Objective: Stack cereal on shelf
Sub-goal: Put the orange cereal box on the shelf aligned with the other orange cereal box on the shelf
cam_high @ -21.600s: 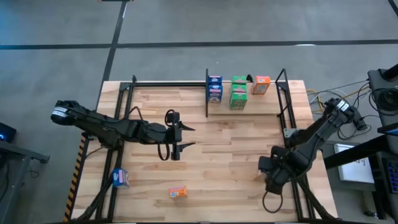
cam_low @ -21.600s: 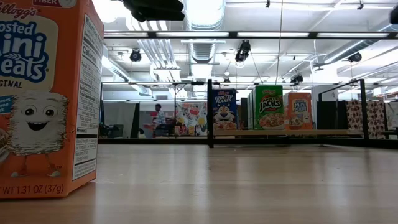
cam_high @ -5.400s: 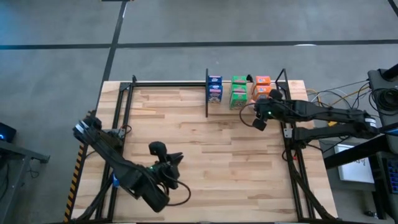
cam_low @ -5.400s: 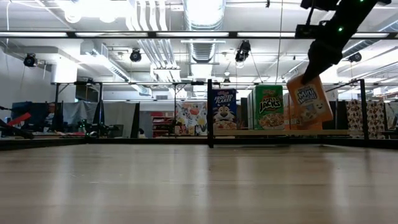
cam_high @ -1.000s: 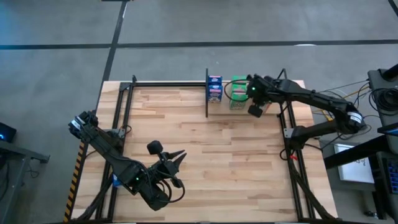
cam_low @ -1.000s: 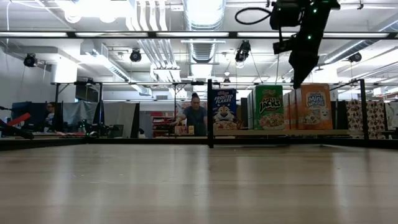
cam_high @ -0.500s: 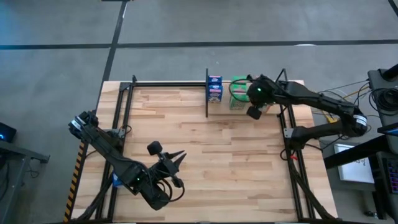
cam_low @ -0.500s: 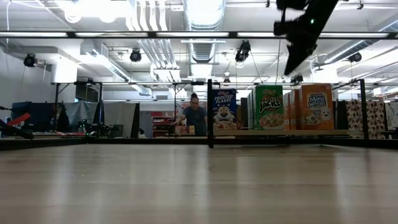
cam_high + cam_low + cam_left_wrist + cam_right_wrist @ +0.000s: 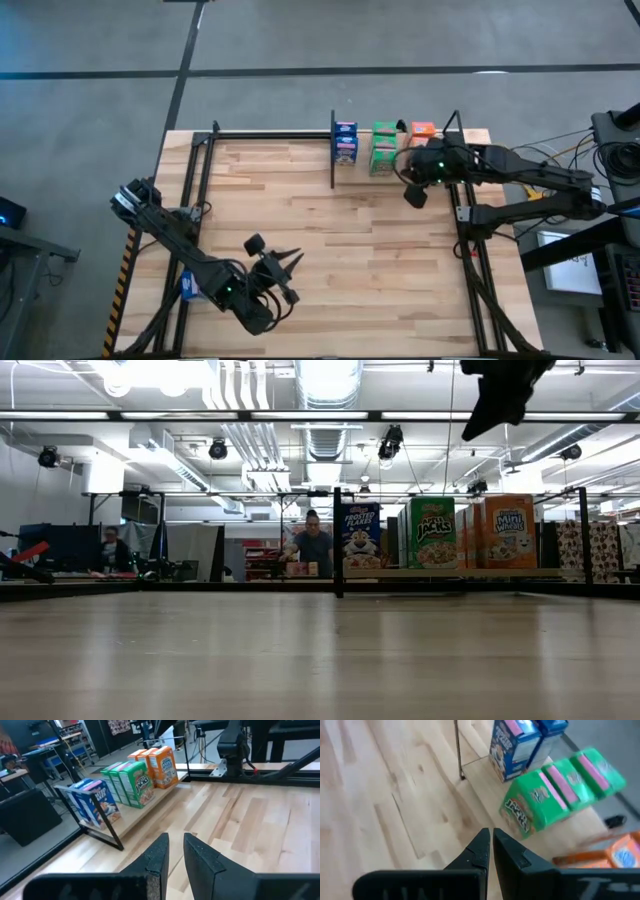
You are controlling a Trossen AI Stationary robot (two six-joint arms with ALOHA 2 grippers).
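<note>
Three colour groups of cereal already stand on the shelf (image 9: pixel 400 172) in your high view: blue boxes (image 9: pixel 345 142) by the black divider (image 9: pixel 332 150), green boxes (image 9: pixel 384 147) in the middle, orange boxes (image 9: pixel 422 133) at the end post. Your right gripper (image 9: pixel 413 190) hangs just in front of the shelf, empty; your left gripper (image 9: pixel 287 270) waits at the near left of the table (image 9: pixel 330 250), and a blue box (image 9: pixel 192 288) shows beside that arm at the table's near-left edge, so at least one box looks left to bring over. Your low view shows the three fronts upright in a row on the board, the orange one (image 9: pixel 508 531) outermost, with the right arm dark at the top and people in the room behind. Your left wrist view has its fingers (image 9: pixel 157 857) nearly together with only a narrow slit, holding nothing, the filled shelf well ahead. Your right wrist view shows its fingers (image 9: pixel 480 851) almost closed and empty above bare wood, the green boxes (image 9: pixel 540 800) and blue boxes (image 9: pixel 512 742) just beyond. You seem near the end: mostly stacked, one stray to fetch
</note>
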